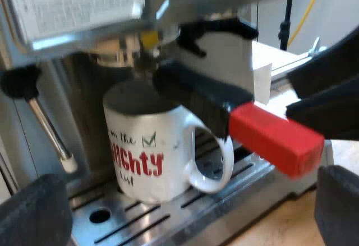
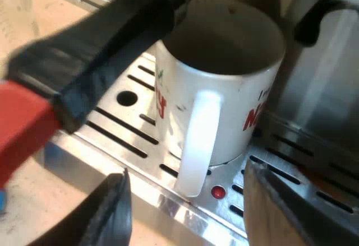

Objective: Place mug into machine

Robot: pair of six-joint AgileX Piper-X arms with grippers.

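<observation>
my left gripper (image 1: pixel 185 215) is spread wide, one black finger (image 1: pixel 33 212) on each side of the espresso machine's (image 1: pixel 84 10) front, and it holds nothing and touches nothing. my right gripper (image 2: pixel 193 215) is only partly open, and empty. its fingers (image 2: pixel 115 212) hang just out from the drip tray's (image 2: pixel 123 134) front edge, the lower end of the mug's handle (image 2: pixel 196 139) in line with the gap between them but apart from both.

the mug (image 1: pixel 148 148), white with red and dark lettering, stands upright on the slotted metal drip tray, directly under the metal holder locked into the machine's front. its handle faces outward, toward my grippers. the holder's dark handle (image 1: pixel 199 97) reaches out over the mug's rim and ends in red (image 1: pixel 275 139) well past it. the mug's inside looks dark; i cannot tell whether anything is in it. a steam wand (image 1: pixel 47 128) hangs beside the mug, and a small red button (image 2: pixel 217 191) sits in the tray just by the mug's base.
</observation>
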